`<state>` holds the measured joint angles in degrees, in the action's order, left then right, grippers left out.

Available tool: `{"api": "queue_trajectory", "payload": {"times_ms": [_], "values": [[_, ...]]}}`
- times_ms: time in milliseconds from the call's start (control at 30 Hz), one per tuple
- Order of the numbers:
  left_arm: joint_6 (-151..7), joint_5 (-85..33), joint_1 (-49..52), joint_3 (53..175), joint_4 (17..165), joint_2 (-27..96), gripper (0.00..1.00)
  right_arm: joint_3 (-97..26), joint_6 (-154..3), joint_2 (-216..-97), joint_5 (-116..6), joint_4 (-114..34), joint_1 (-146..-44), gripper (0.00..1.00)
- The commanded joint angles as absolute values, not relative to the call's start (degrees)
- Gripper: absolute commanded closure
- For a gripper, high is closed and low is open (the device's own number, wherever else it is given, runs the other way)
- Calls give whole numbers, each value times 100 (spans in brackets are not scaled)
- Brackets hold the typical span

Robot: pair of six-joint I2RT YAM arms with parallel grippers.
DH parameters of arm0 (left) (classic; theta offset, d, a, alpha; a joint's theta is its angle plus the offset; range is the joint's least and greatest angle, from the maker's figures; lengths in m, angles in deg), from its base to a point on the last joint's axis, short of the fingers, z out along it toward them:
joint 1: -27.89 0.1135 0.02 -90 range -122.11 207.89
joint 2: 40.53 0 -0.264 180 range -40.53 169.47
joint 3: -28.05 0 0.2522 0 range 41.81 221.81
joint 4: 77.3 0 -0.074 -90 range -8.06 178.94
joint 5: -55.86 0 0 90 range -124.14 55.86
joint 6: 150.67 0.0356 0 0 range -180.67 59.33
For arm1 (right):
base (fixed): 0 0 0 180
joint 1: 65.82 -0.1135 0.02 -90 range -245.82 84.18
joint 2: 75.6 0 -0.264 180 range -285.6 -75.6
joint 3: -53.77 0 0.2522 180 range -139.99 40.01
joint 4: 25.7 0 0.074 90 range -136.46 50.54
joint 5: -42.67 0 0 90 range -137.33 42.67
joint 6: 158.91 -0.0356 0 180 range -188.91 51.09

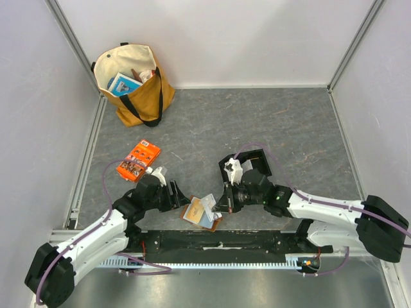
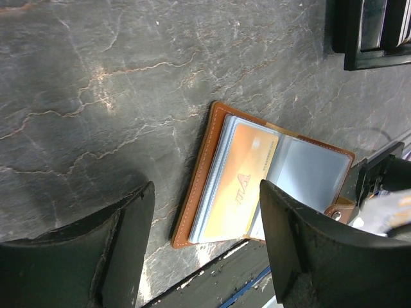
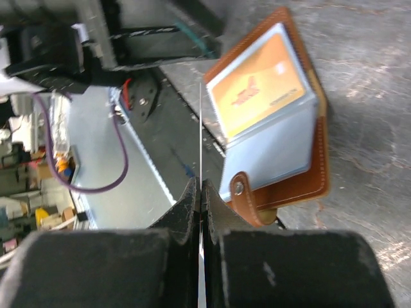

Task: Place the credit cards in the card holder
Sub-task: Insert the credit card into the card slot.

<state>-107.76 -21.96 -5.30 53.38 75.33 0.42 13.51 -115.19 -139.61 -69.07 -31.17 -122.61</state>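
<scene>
The brown card holder (image 1: pixel 200 213) lies open near the table's front edge, an orange card (image 2: pixel 247 179) showing in its clear sleeves (image 3: pixel 282 154). Its clasp tab (image 3: pixel 241 192) sticks out toward my right gripper. My right gripper (image 3: pixel 201 186) is shut on a thin pale credit card (image 3: pixel 200 128), seen edge-on over the holder's right side (image 1: pixel 209 204). My left gripper (image 2: pixel 205 192) hangs open over the holder's left edge with nothing between its fingers; in the top view it (image 1: pixel 183 199) sits just left of the holder.
A black tray (image 1: pixel 257 163) stands behind my right gripper and shows at the top right of the left wrist view (image 2: pixel 372 32). An orange packet (image 1: pixel 139 159) lies to the left, a tote bag (image 1: pixel 133 83) at the far left. The black front rail (image 1: pixel 212 240) runs beside the holder.
</scene>
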Motion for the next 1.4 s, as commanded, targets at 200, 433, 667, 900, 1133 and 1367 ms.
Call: {"api": "queue_trajectory", "payload": {"times_ms": [200, 433, 667, 900, 1133, 1367], "values": [[-10488, -1525, -533, 5288, 7918, 350, 28, 872, -11777, -14670, -5525, -4781, -12462, 100], [-10523, -998, -542, 5034, 8462, 438, 28, 1056, -11716, -14846, -5076, -4773, -12462, 100], [-10663, -471, -533, 4805, 9209, 570, 38, 978, -11558, -15162, -4900, -4667, -12409, 100], [-10927, -145, -533, 4629, 9825, 166, 65, 925, -11391, -15391, -4909, -4667, -12269, 100], [-11173, 22, -533, 4418, 10308, -221, 73, 995, -11241, -15409, -4962, -4676, -12084, 100], [-11068, 145, -533, 4550, 10467, 446, 62, 960, -11197, -15356, -5050, -4667, -12022, 100]]}}
